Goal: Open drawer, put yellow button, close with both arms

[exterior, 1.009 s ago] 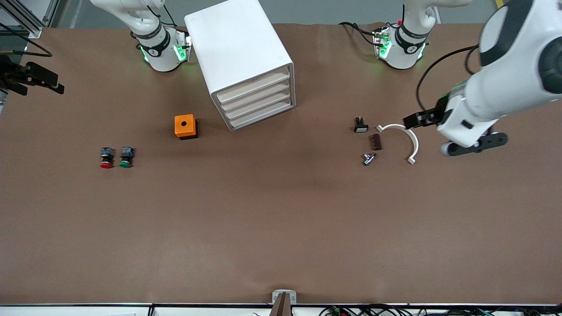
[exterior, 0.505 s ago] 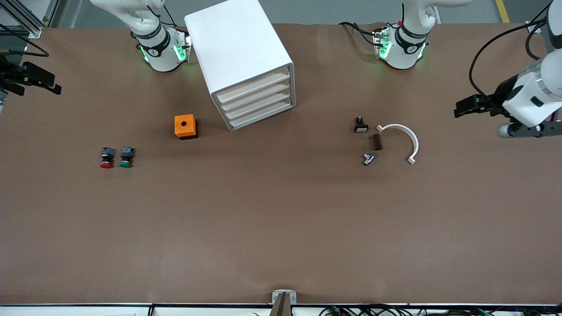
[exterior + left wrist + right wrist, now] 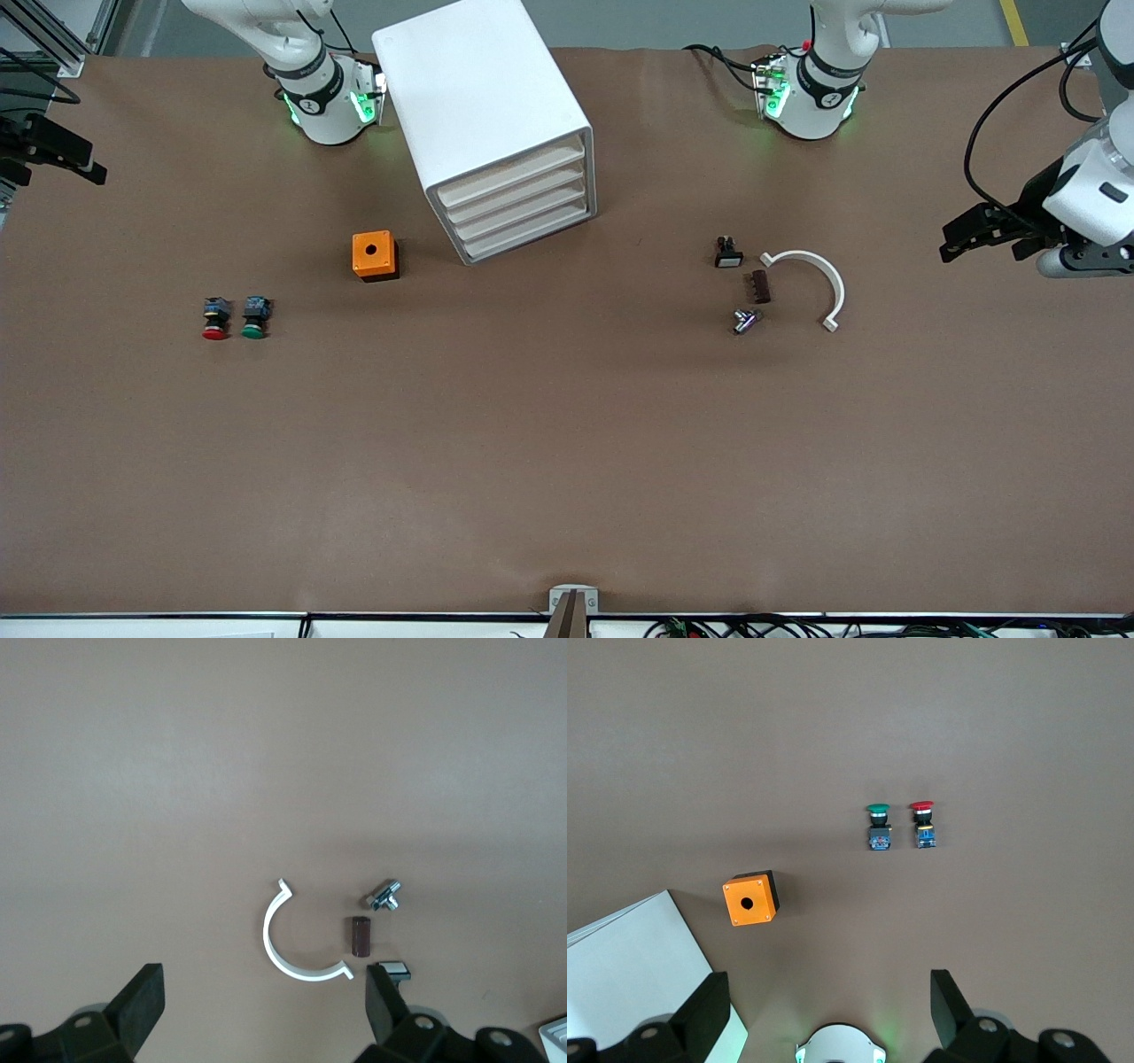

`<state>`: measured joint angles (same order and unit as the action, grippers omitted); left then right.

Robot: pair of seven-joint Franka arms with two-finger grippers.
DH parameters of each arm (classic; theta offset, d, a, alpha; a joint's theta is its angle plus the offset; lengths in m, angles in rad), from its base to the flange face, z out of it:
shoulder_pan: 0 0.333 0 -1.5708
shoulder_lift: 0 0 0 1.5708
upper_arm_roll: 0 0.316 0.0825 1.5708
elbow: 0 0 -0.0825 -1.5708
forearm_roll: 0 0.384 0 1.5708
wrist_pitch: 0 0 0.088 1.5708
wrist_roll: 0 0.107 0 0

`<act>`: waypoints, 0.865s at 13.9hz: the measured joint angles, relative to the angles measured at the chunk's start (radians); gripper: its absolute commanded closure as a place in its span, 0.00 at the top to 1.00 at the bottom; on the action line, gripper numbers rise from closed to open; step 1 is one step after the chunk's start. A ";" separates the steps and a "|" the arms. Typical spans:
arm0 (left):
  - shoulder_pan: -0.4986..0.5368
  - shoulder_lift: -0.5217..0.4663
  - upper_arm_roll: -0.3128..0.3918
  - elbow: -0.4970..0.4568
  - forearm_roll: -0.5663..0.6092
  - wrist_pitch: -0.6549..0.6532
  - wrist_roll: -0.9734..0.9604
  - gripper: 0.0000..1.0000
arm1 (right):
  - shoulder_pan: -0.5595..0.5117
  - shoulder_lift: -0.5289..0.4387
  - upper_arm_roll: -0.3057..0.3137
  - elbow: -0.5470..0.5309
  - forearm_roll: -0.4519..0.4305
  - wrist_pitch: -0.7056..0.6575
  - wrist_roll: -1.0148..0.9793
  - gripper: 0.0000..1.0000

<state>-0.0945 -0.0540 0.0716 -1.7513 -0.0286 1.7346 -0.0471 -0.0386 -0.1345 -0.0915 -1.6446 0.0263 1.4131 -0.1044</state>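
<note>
The white cabinet (image 3: 478, 97) stands near the right arm's base, and it also shows in the right wrist view (image 3: 629, 966). Its uppermost drawer (image 3: 512, 175) is shut, like the three below it. The yellow button is not in view. My left gripper (image 3: 964, 237) is open and empty, up over the left arm's end of the table; its wrist view (image 3: 263, 1010) shows bare table between the jaws. My right gripper (image 3: 80, 167) is open and empty over the right arm's end of the table; in its wrist view (image 3: 830, 1010) the jaws stand wide apart.
An orange box with a hole (image 3: 373, 254) sits beside the cabinet. A red button (image 3: 213, 319) and a green button (image 3: 254, 317) lie toward the right arm's end. A white curved clip (image 3: 819, 279), a brown block (image 3: 759, 286), a metal part (image 3: 744, 320) and a small switch (image 3: 727, 252) lie toward the left arm's end.
My left gripper has drawn away from the white clip toward the left arm's end of the table. My right gripper has drawn slightly farther toward its end.
</note>
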 measured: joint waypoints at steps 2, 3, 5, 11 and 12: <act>-0.001 -0.002 -0.001 0.038 0.000 -0.015 0.000 1.00 | 0.000 0.000 -0.004 0.001 0.000 -0.008 0.000 1.00; -0.001 -0.003 -0.001 0.059 0.000 -0.041 0.000 1.00 | -0.001 0.000 -0.013 0.002 0.000 -0.012 0.000 1.00; -0.003 -0.006 -0.004 0.091 0.000 -0.087 0.000 1.00 | -0.001 -0.001 -0.028 0.002 0.000 -0.012 0.000 1.00; 0.000 -0.006 -0.025 0.118 0.000 -0.147 -0.021 1.00 | -0.001 -0.015 -0.030 0.004 0.001 -0.013 0.000 1.00; 0.001 -0.006 -0.024 0.121 0.000 -0.152 -0.021 1.00 | -0.001 -0.016 -0.030 0.004 0.001 -0.013 0.000 1.00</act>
<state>-0.0934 -0.0600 0.0472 -1.6306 -0.0283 1.5830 -0.0682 -0.0392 -0.1506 -0.1214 -1.6407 0.0269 1.4000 -0.1047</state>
